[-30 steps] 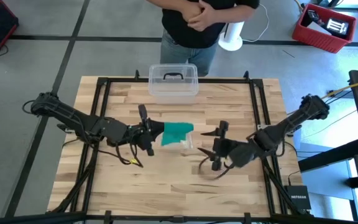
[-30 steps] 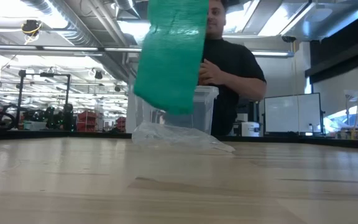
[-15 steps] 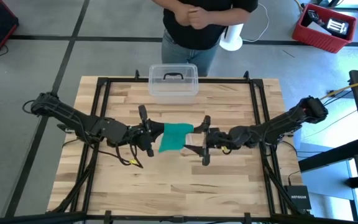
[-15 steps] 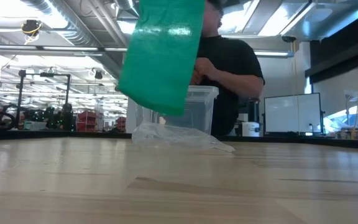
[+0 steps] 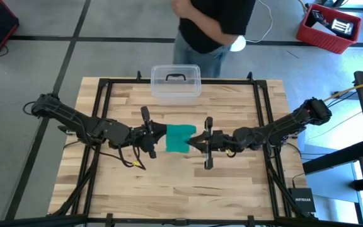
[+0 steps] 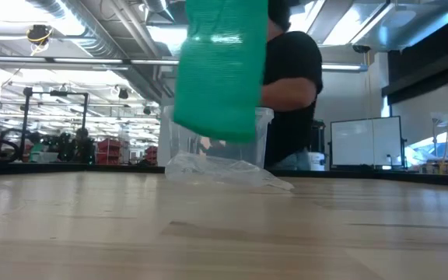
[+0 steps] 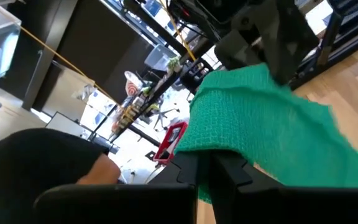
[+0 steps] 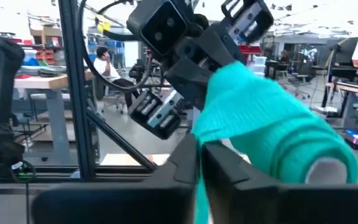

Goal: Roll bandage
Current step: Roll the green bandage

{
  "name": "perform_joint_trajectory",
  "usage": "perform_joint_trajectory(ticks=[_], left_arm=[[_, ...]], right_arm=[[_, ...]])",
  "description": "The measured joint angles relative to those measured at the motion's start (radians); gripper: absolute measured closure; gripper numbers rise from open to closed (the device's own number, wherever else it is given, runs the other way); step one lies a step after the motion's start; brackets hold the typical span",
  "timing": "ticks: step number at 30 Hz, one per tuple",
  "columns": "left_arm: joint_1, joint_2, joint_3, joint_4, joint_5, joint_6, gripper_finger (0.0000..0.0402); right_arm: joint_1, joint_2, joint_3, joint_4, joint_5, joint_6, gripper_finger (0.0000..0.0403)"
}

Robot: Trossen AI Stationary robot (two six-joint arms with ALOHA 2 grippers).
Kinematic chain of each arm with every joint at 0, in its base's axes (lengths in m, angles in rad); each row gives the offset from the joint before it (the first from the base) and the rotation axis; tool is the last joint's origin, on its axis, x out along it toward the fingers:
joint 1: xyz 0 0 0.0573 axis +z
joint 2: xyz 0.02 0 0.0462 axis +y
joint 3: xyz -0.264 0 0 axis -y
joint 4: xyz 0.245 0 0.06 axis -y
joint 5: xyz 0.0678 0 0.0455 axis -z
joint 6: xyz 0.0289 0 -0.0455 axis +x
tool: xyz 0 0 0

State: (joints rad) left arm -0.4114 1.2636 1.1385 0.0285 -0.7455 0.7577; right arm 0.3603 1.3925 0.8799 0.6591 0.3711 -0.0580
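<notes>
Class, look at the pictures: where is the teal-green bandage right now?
In the high view the bandage is at the table's middle, held above the wood between the left gripper and the right gripper, just in front of the clear plastic box.

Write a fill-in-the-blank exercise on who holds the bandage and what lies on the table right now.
1. The teal-green bandage is held between ____ grippers, the left gripper at one end and the right gripper at the other.
2. In the low view the bandage hangs ____ the table, not touching it.
3. The clear lidded box stands at the table edge nearest the ____ in dark clothing.
4. The fingers of the right gripper are ____ on the bandage.

Missing words: two; above; person; shut
</notes>
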Motion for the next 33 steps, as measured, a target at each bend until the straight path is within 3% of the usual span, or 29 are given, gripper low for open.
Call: perform_joint_trajectory(ticks=[5, 10, 13, 18, 24, 33], left_arm=[[-0.004, 0.0, 0.0, 0.003, -0.036, -0.001, 0.0396], [-0.024, 0.0, 0.0, 0.012, -0.039, 0.005, 0.0396], [-0.034, 0.0, 0.0, 0.018, -0.039, 0.004, 0.0398], [-0.042, 0.0, 0.0, 0.02, -0.041, 0.001, 0.0399], [-0.035, 0.0, 0.0, 0.063, -0.071, 0.015, 0.0399], [-0.026, 0.0, -0.001, 0.054, -0.114, 0.018, 0.0399]], right_arm=[[0.054, 0.0, 0.0, -0.011, 0.07, -0.004, 0.0391], [0.128, -0.003, 0.0, -0.03, 0.241, -0.077, 0.0395], [0.153, -0.004, 0.0, -0.025, 0.283, -0.108, 0.0399], [0.164, -0.004, 0.0, -0.031, 0.279, -0.105, 0.0399], [0.163, 0.006, 0.0, -0.033, 0.134, -0.047, 0.0401], [0.203, 0.02, 0.0, -0.029, 0.217, -0.131, 0.0401]])
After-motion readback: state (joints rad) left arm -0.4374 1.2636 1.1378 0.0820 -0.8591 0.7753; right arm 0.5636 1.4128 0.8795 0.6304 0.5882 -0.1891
